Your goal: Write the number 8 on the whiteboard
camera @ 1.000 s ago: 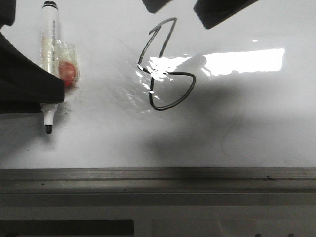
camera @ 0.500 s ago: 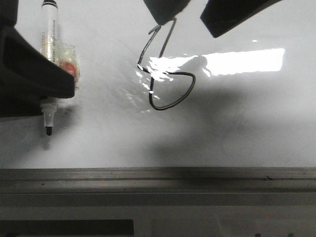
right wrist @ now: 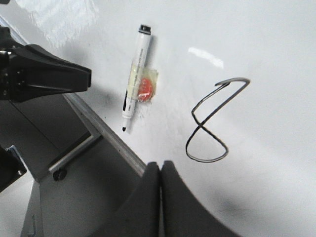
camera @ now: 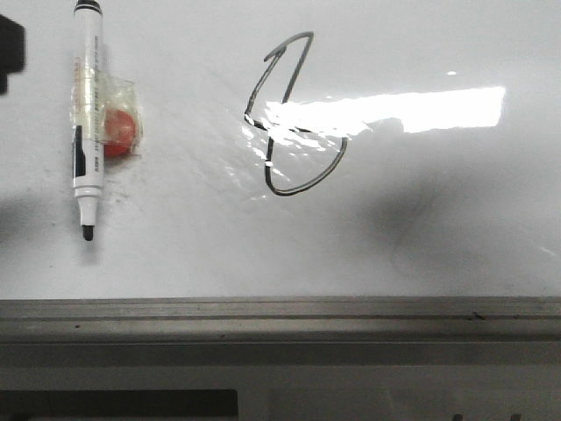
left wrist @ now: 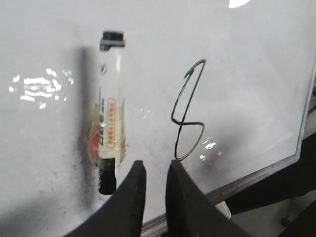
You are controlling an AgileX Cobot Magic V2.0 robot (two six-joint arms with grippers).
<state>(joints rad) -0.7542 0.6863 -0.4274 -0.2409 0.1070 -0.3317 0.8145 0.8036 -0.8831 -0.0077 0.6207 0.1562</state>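
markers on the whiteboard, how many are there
1. The single marker lies uncapped on the whiteboard, left of the number 8, tip toward the grey rail, with taped red piece beside it. No others show in any view.

Looks like a robot lab or test bench, not a home or office. Evidence: the work surface is a glossy whiteboard (camera: 456, 219) laid flat, smudged grey, edged by a bare grey metal rail (camera: 280, 309). On it only a marker (camera: 88, 114) with an orange-red blob taped to its barrel under clear tape, and a hand-drawn number 8 (camera: 294, 114). Right wrist view shows grey floor below the board edge, a metal frame leg with a small caster wheel (right wrist: 59, 174), and the other arm's black housing (right wrist: 44, 74) hanging over the corner. Plain, bare, utilitarian surroundings; strong overhead light glare on the board.
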